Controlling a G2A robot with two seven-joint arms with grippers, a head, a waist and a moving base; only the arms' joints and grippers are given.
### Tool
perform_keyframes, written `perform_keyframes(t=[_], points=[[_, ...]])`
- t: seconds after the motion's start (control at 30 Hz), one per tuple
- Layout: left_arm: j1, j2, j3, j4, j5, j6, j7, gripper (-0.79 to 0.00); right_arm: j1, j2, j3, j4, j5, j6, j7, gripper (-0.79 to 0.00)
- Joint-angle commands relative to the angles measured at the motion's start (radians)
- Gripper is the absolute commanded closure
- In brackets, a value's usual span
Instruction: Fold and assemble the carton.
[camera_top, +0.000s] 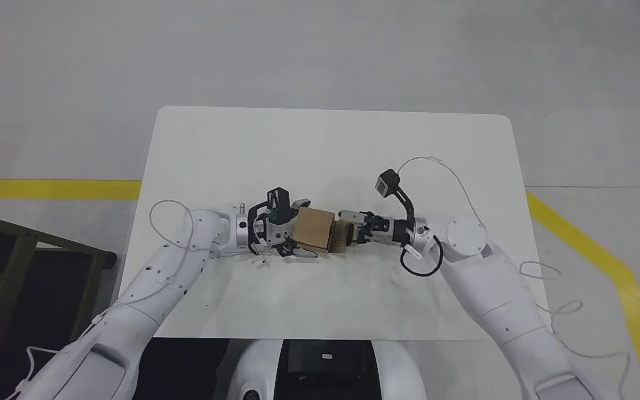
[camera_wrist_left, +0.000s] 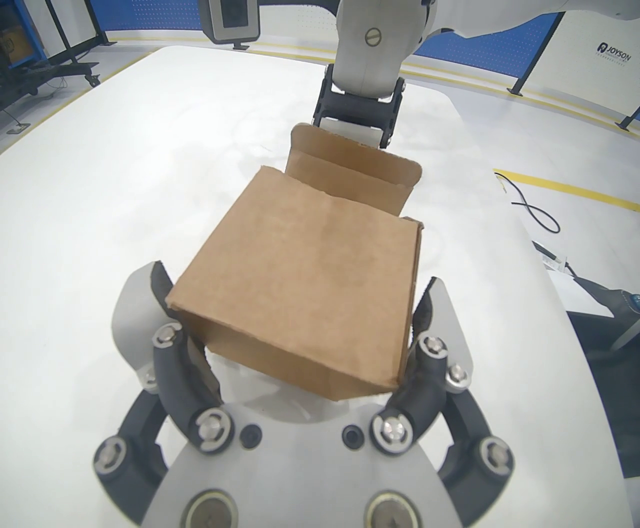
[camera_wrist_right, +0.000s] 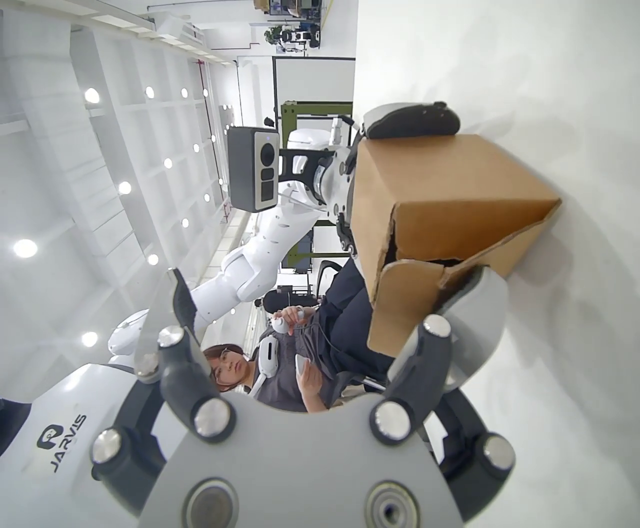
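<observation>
**Cardboard carton mid-bench, end flap waiting to be tucked**

The brown carton (camera_top: 318, 228) lies at the middle of the bench (camera_top: 400, 150), between the two arms. The left jaws are wide open around it, one pad beside each side wall. The right jaws stand wide open at the other end, holding nothing, with one finger just beside the loose flap (camera_wrist_left: 350, 170). To do this step well, I judge the left grip should be firm and square while the right arm pushes the flap along its crease into the mouth without crushing a wall. The carton's long axis seems to run from arm to arm across the bench. Its open, flapped end points at the right arm.
</observation>
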Motion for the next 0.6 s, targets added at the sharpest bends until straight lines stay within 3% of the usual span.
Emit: perform_keyframes(t=[0.0,0.33,0.4,0.47,0.5,0.57], points=[[0.0,0.0,0.0,0.0,0.001,-0.002,-0.001,-0.785,-0.004,-0.002,0.002,0.004,0.009,-0.009,-0.014,-0.785],[0.0,-0.001,0.001,0.002,-0.003,-0.002,-0.003,-0.785,-0.014,-0.002,0.01,0.003,0.008,-0.038,-0.007,-0.779],[0.001,-0.001,0.001,0.002,-0.003,-0.002,-0.004,-0.785,-0.012,-0.003,0.006,0.002,0.002,-0.04,-0.004,-0.536],[0.0,-0.001,0.002,0.001,-0.002,-0.002,-0.005,-0.785,-0.01,-0.004,0.003,0.004,-0.005,-0.041,-0.005,-0.453],[0.0,-0.002,0.003,0.002,-0.002,-0.002,-0.005,-0.785,-0.009,-0.005,0.002,0.005,-0.009,-0.04,-0.005,-0.372],[0.0,-0.002,0.003,0.002,-0.003,-0.001,-0.004,-0.785,-0.008,-0.005,0.001,0.006,-0.019,-0.039,-0.004,-0.357]])
